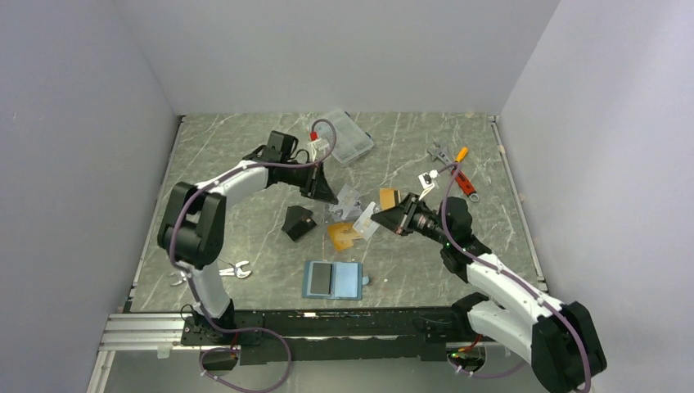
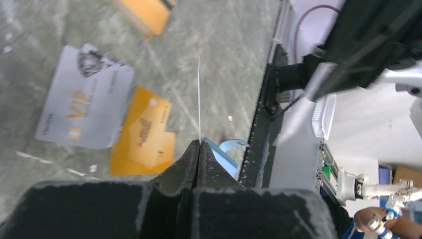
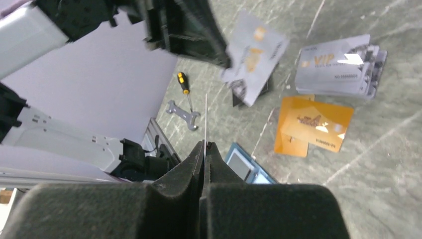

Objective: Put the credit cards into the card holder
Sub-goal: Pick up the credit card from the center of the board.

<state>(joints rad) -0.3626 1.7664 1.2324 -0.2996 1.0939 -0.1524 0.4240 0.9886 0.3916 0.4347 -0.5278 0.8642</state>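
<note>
Nearest lens: left end effector [image 2: 199, 144], clamped on one silver-grey card [image 3: 254, 55], edge-on in own wrist view. Same at right end effector [image 3: 205, 145], pinched shut on a second card [image 3: 205, 117]. Both raised over mid tabletop [image 1: 229, 147], tips near each other. Open flat on near side: card holder [image 1: 334, 280], below and nearer than both grips, well apart from either; loose credit cards [image 1: 344, 236] between. Judgement: lower one card at a time, turn it flat, line edge with pocket mouth, slide in low; hold other arm clear of collision.
</note>
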